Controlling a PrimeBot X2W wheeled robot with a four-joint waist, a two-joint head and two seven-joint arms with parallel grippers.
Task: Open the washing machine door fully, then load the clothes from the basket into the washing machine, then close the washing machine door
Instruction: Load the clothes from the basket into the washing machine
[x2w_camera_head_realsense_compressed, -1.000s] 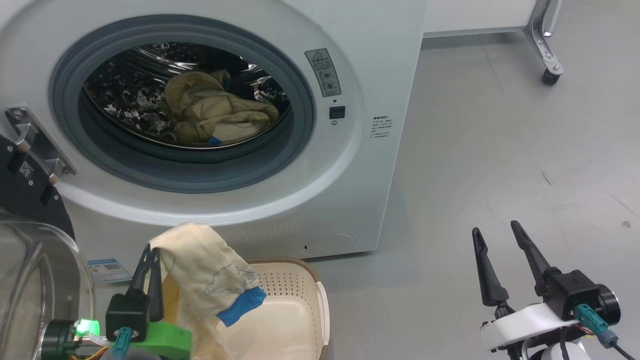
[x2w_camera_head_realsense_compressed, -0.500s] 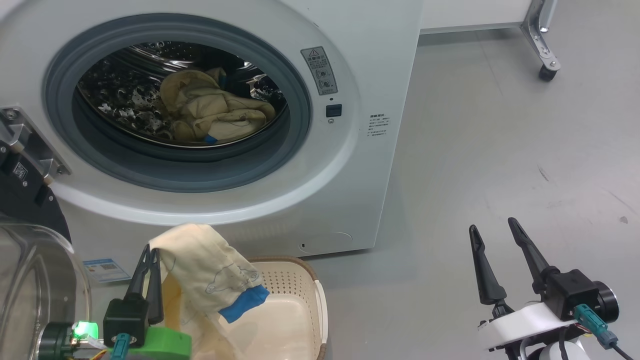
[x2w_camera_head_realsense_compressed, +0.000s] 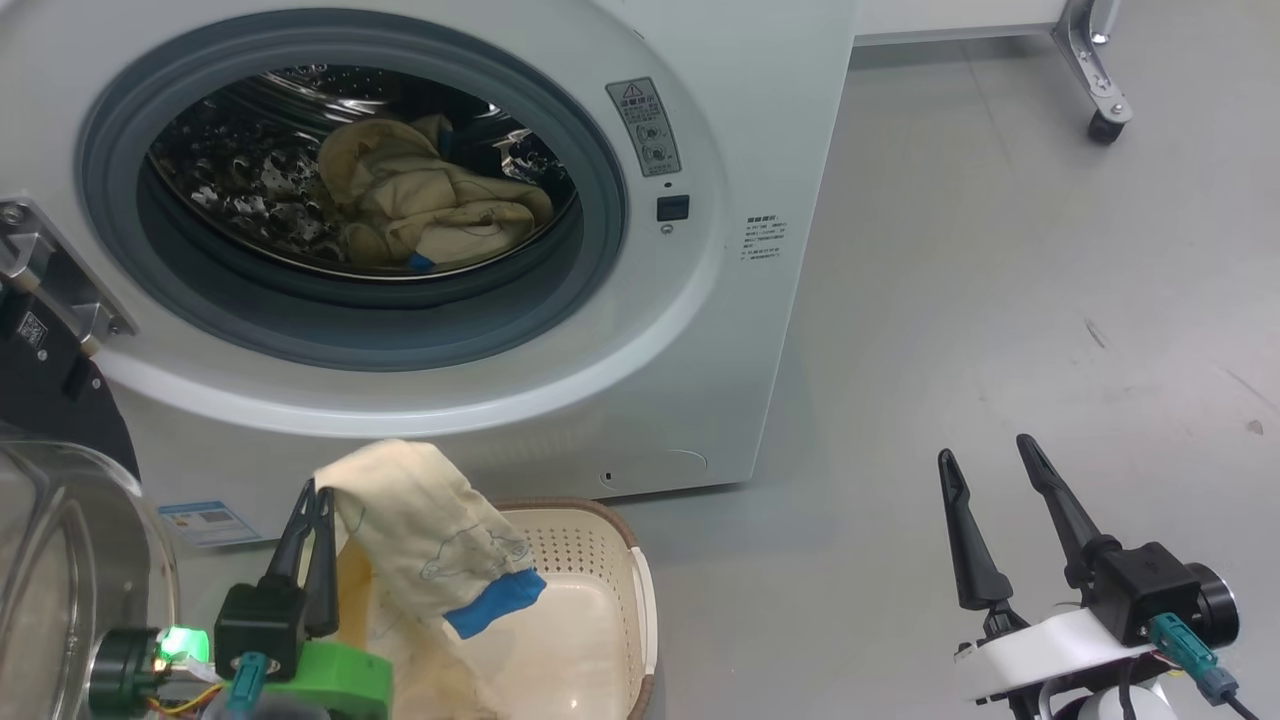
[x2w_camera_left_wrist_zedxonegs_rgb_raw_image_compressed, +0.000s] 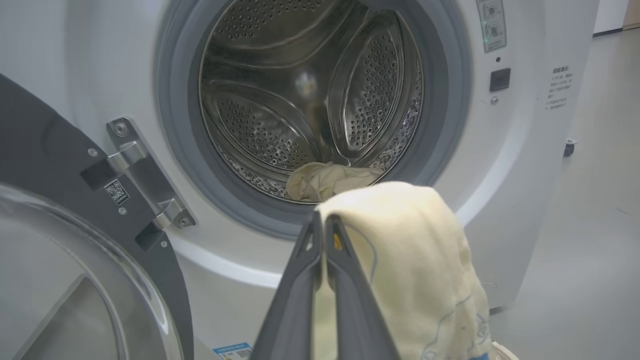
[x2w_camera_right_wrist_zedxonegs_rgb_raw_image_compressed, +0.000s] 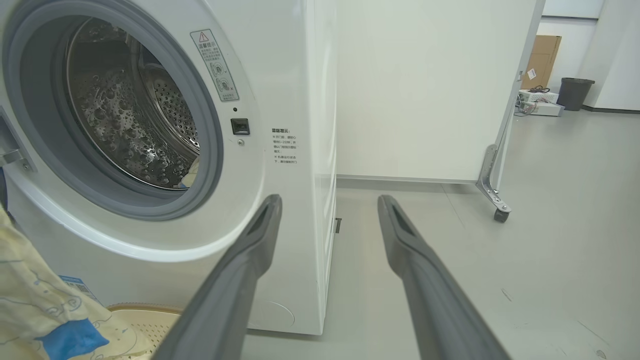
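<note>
Clothes (x2w_camera_head_realsense_compressed: 430, 205) of soft pale-yellow fabric lie heaped low in the perforated steel drum (x2w_camera_left_wrist_zedxonegs_rgb_raw_image_compressed: 280, 100), well inside its lip. One more soft pale-yellow garment (x2w_camera_head_realsense_compressed: 425, 530), printed with thin lines and ending in a bright-blue cuff, hangs above the small cream plastic basket (x2w_camera_head_realsense_compressed: 585, 555) with perforated sides and a brown rim. Its lower folds trail down into the basket. The basket stands on the floor just in front of the big white front-loading washing machine (x2w_camera_head_realsense_compressed: 740, 120), below its round mouth. A grey rubber gasket (x2w_camera_head_realsense_compressed: 400, 335) rings that mouth, and the way from the garment up over the lower white lip into the drum is open.

The large round washing machine door (x2w_camera_head_realsense_compressed: 60, 560), a clear glass bowl in a dark grey frame, is swung out to the left, with its bowl just beside the left arm's wrist. To the right the grey floor (x2w_camera_head_realsense_compressed: 1000, 250) spreads wide, as far as a metal leg on a caster (x2w_camera_head_realsense_compressed: 1100, 125).

The left pincer (x2w_camera_head_realsense_compressed: 318, 490) is closed, its two dark fingers pressed together on a fold at the garment's top, and the cloth drapes over to their right side. The right pincer (x2w_camera_head_realsense_compressed: 985, 448) stands wide open above the floor, well apart from machine and basket, gripping nothing.
</note>
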